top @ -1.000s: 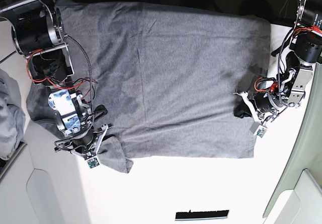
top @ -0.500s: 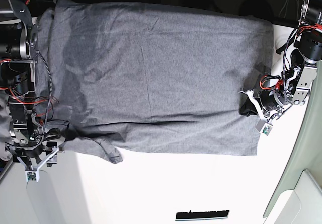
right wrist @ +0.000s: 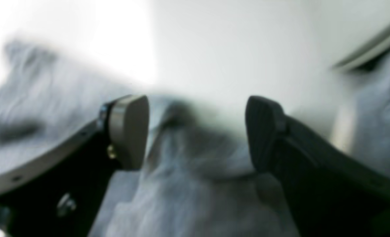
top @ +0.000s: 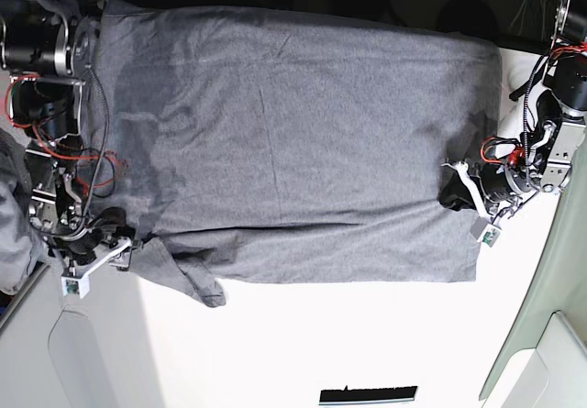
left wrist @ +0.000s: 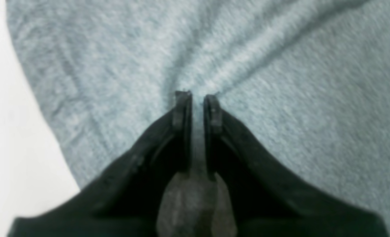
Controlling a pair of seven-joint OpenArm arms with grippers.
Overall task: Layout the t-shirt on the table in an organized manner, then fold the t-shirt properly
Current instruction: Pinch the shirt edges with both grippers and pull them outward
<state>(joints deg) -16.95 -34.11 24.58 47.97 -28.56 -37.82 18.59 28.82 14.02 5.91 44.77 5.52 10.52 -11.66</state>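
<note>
Writing: none readable on the shirt (top: 293, 142) in any view; plain grey knit, no print or label
Shirt: spread flat on the white worktop (top: 348, 344), filling the upper middle of the base view; one sleeve juts out at its lower left corner; far edge lies against the dark background
Left claw (left wrist: 197, 98): at the shirt's right edge in the base view; wrist view shows its two dark fingers (left wrist: 181, 112) nearly together with a thin ridge of grey cloth between them, creases fanning out from the tips; slightly open and opening
Right claw (right wrist: 196, 131): jaws wide apart, nothing between them; blurred grey cloth lies below
Base only: whole shirt outline; a black strip (top: 368, 393) on the worktop near the bottom edge; a paler grey bundle (top: 11, 215) at far left
Wrist only: the ridge of cloth between the left claw's fingers; the gap between the right claw's pads
</note>
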